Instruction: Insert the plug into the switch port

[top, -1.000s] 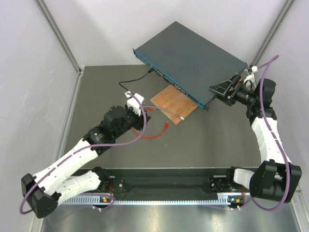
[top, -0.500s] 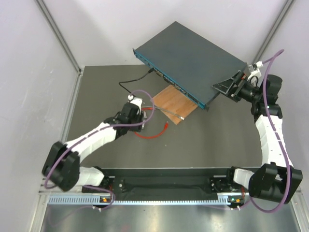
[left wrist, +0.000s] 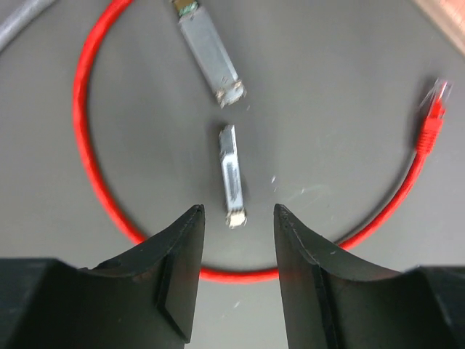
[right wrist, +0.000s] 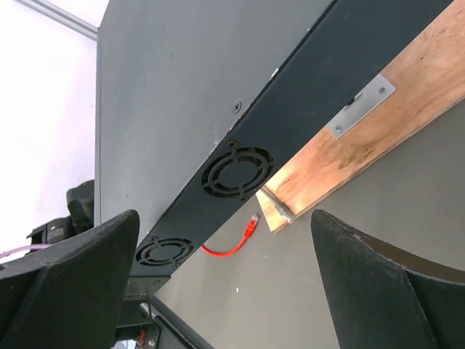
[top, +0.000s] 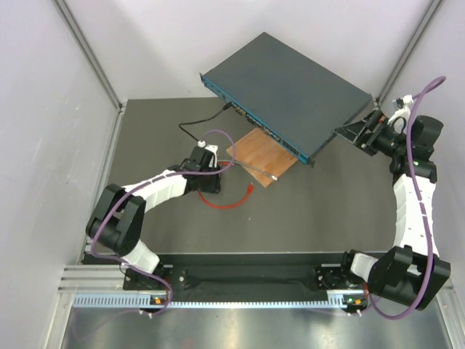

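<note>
The plug, a red-booted connector, lies on the dark table at the end of a thin red cable that curls in a loop. It also shows in the top view and the right wrist view. My left gripper is open and empty just above the near side of the loop, with the plug off to its right. The switch sits at the back, and its row of ports faces front-left. My right gripper is open wide beside the switch's right corner.
A wooden board lies under the switch's front edge, with a grey cable across it. A black cable is plugged into the switch's left end. Two small silver pieces lie inside the red loop. The switch's vented side fills the right wrist view.
My left arm has lowered its gripper over the red cable loop. My right gripper has drawn back to the right, away from the switch's corner.
</note>
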You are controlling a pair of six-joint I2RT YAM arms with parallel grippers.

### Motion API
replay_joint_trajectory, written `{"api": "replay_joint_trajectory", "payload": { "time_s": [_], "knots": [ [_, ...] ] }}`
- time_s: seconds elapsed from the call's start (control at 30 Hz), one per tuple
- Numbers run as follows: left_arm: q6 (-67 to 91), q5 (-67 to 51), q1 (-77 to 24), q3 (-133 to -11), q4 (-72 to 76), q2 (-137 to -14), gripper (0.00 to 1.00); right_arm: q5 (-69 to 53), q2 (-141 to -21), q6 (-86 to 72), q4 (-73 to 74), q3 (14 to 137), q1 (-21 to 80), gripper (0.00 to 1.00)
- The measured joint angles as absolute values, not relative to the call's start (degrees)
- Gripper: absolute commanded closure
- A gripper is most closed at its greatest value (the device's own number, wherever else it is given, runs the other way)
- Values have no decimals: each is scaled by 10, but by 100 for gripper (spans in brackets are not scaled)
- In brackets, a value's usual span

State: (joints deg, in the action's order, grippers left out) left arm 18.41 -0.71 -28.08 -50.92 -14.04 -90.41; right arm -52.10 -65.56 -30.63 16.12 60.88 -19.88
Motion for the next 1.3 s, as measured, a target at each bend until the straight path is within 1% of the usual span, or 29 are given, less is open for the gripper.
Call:
{"api": "replay_joint_trajectory", "payload": {
  "time_s": [0.1,0.23,0.27,0.33,0.37,0.47,0.5,0.57,0.7,0.87,0.97,1.07,1.17,1.3],
  "knots": [
    [189,-10,-281,-520,-136,-925,57,-527,-656,-304,163,609,-202,0],
    [195,-6,-281,-529,-135,-959,71,-535,-656,-301,169,615,-206,0],
    [194,-4,-281,-534,-136,-961,77,-537,-656,-301,170,619,-207,0],
    [195,3,-281,-542,-136,-970,82,-539,-656,-300,172,627,-209,0],
    [194,5,-281,-544,-138,-971,87,-541,-656,-299,173,631,-209,0],
    [193,16,-281,-545,-143,-970,94,-541,-656,-294,177,642,-211,0],
    [192,20,-281,-545,-148,-968,97,-540,-656,-290,181,647,-212,1],
    [189,24,-281,-543,-168,-955,100,-535,-656,-281,191,660,-215,0],
    [176,8,-281,-531,-216,-885,100,-519,-656,-262,209,691,-220,0],
    [126,-63,-283,-528,-251,-719,100,-507,-648,-252,211,723,-222,0],
    [69,-79,-298,-535,-262,-633,100,-513,-641,-271,192,733,-222,0],
    [-1,-70,-328,-556,-269,-592,100,-528,-639,-307,152,735,-211,3],
    [-86,-40,-359,-590,-270,-586,100,-530,-639,-323,121,739,-164,6],
    [-221,-4,-380,-612,-246,-578,100,-530,-651,-321,107,757,-50,11]
  ]
}}
